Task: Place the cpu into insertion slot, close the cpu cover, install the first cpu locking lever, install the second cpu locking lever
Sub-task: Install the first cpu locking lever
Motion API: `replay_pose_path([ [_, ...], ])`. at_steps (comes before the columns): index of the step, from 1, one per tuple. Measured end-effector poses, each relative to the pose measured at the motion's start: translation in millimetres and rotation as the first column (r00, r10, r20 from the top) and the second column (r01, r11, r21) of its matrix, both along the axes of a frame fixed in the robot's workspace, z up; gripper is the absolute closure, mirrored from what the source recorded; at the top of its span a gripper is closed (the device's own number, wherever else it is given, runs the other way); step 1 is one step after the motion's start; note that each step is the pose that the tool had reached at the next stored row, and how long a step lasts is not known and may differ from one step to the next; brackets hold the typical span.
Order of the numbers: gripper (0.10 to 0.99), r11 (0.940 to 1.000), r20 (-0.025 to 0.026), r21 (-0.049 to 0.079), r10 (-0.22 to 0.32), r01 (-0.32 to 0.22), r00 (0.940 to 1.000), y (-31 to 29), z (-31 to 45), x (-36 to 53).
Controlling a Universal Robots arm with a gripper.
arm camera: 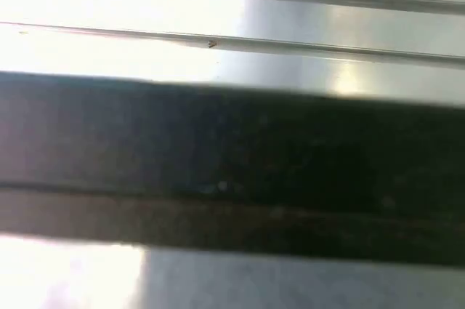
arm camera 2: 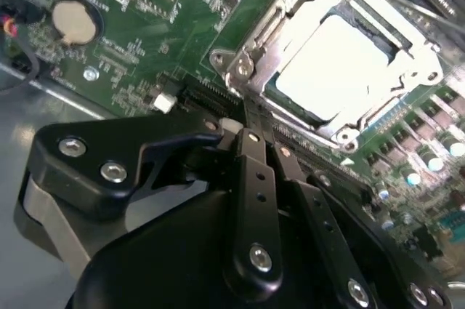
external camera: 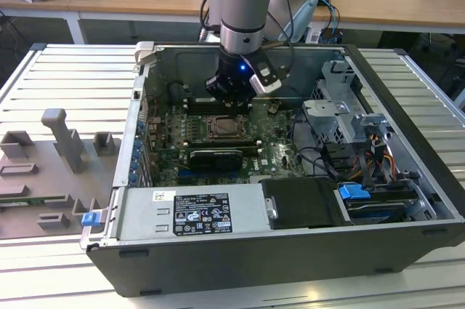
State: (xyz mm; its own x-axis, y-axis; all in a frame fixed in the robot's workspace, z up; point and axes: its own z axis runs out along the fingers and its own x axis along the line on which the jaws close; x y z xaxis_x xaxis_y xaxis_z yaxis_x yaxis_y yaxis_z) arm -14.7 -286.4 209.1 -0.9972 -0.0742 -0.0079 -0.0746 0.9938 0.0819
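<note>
Second wrist view: my black gripper [arm camera 2: 251,131], fingers together and empty, hovers beside the silvery hinged cpu cover [arm camera 2: 305,3], lowered over the pale square cpu [arm camera 2: 330,69].

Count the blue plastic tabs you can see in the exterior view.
2. One blue tab sits in the drive bay toward the exterior view's right, inside the case. The other blue tab is outside the case's front corner, on the exterior view's left. Cables or the arm may hide others.
</note>
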Motion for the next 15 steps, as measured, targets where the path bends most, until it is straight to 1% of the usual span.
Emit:
replay_pose_path([
  [1,0.98,1.0,0.0,0.0,0.0,0.0,1.0,0.0,6.0,0.0],
  [2,0.98,1.0,0.0001,0.0,0.0,0.0,1.0,0.0,6.7,0.0],
  [5,0.98,1.0,-0.0003,0.0,0.0,0.0,1.0,-1.7,6.5,0.0],
  [8,0.98,1.0,-0.0003,0.0,0.0,0.0,1.0,-5.1,6.5,0.0],
  [15,0.98,1.0,-0.0002,0.0,0.0,0.0,1.0,-8.0,6.5,0.0],
])
